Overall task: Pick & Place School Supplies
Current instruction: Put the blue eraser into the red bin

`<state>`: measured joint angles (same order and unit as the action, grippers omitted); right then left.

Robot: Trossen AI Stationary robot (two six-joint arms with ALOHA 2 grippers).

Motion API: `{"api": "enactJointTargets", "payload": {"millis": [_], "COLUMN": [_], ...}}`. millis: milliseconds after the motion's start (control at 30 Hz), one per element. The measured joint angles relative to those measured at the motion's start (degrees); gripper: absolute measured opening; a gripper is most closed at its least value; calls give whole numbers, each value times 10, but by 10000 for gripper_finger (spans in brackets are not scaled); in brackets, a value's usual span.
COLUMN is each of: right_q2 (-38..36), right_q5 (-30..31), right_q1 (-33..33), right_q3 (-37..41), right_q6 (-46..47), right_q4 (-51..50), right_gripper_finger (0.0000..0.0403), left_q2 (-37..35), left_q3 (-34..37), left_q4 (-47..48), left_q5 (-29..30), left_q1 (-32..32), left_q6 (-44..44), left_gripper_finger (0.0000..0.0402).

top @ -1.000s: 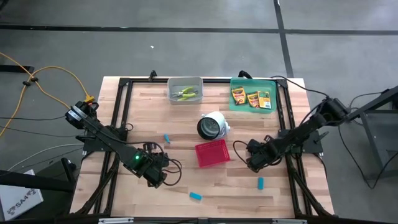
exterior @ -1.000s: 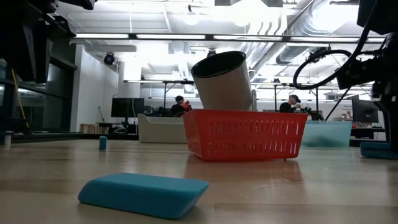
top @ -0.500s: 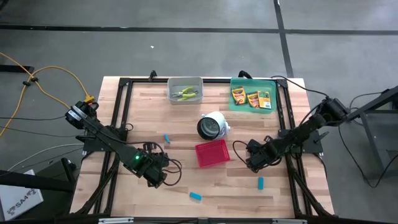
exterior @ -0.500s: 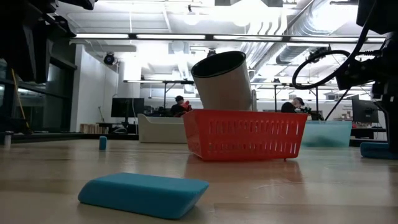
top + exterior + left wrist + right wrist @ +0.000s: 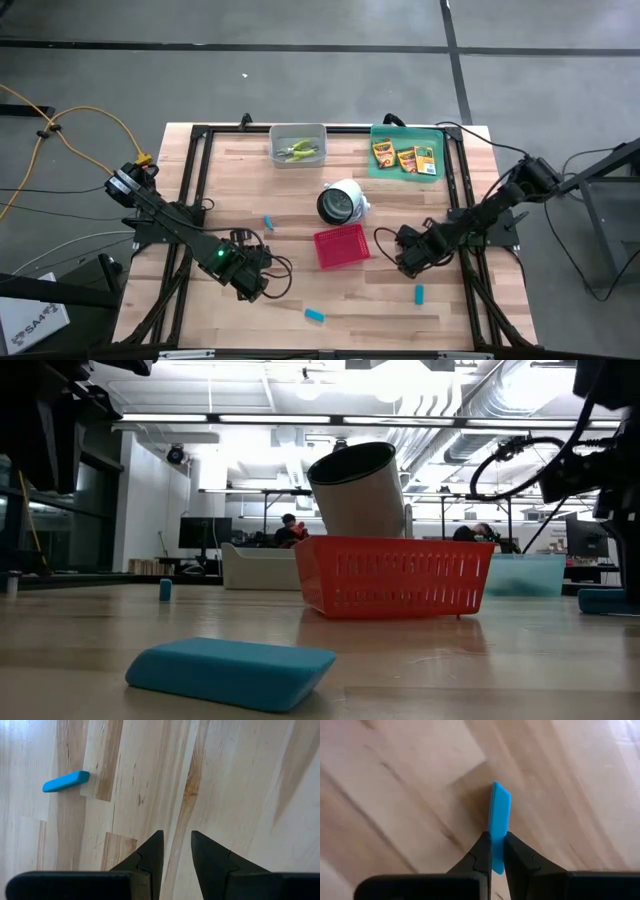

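My right gripper point(image 5: 405, 262) point(image 5: 493, 852) points down at the table's right side, shut on a light-blue block point(image 5: 500, 807); the arm hides that block in the high view. Two more blue blocks point(image 5: 419, 293) point(image 5: 314, 315) lie near the front edge and a third point(image 5: 268, 222) lies left of centre. My left gripper point(image 5: 250, 283) point(image 5: 177, 840) hangs open over bare wood at the front left, a blue block point(image 5: 66, 781) lying off to one side of it. Crayon boxes point(image 5: 404, 157) lie in the green tray point(image 5: 383, 133). The plier-like tools point(image 5: 299, 151) lie in the grey bin point(image 5: 298, 131). My right gripper pinches the block's two long sides near one end point(image 5: 496, 837) between its two fingers point(image 5: 482, 851), coming from above and pointing down. The fingers lie across the block, whose other end point(image 5: 501, 790) reaches out beyond the tips. The block sits low on the wood, its shadow close beside it.
A red basket point(image 5: 341, 246) stands mid-table with a white cylinder point(image 5: 343, 200) lying just behind it, both left of my right gripper. The black frame rails point(image 5: 462, 200) run along the table's sides. A blue block lies between the two grippers near the front edge.
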<state>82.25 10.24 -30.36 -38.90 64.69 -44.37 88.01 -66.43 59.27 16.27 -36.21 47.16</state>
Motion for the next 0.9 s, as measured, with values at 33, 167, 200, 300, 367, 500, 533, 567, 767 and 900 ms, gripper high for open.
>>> {"api": "enactJointTargets", "payload": {"millis": [33, 167, 200, 300, 367, 500, 533, 567, 767, 900], "right_q2": [0, 0, 0, 0, 0, -1, -1, -1, 15, 50], "right_q5": [0, 5, 12, 39, 54, 90, 96, 103, 108, 104], "right_q1": [0, -2, -3, -5, -6, -8, -7, -4, 29, 55], "right_q3": [-5, -40, -51, -87, -115, -165, -173, -176, -178, -178], "right_q6": [-2, -33, -45, -74, -96, -151, -168, -187, -269, -307], "right_q4": [0, 1, 1, 0, 0, 7, 18, 33, 142, 196], "right_gripper_finger": [19, 19, 19, 19, 19, 18, 18, 18, 18, 18], "left_q2": [0, 0, 0, 0, 0, 0, 0, 0, 0, 0], "left_q3": [0, 0, 0, 0, 0, 0, 0, 0, 0, 0], "left_q4": [0, 0, 0, -2, -2, -2, -2, -2, -2, -2], "left_q5": [0, 0, 0, 0, 0, 0, 0, 0, 0, 0], "left_q1": [0, 0, 0, 0, 0, 0, 0, 0, 0, 0], "left_q6": [0, 0, 0, 0, 0, 0, 0, 0, 0, 0], "left_gripper_finger": [92, 92, 92, 92, 92, 92, 92, 92, 92, 92]}}
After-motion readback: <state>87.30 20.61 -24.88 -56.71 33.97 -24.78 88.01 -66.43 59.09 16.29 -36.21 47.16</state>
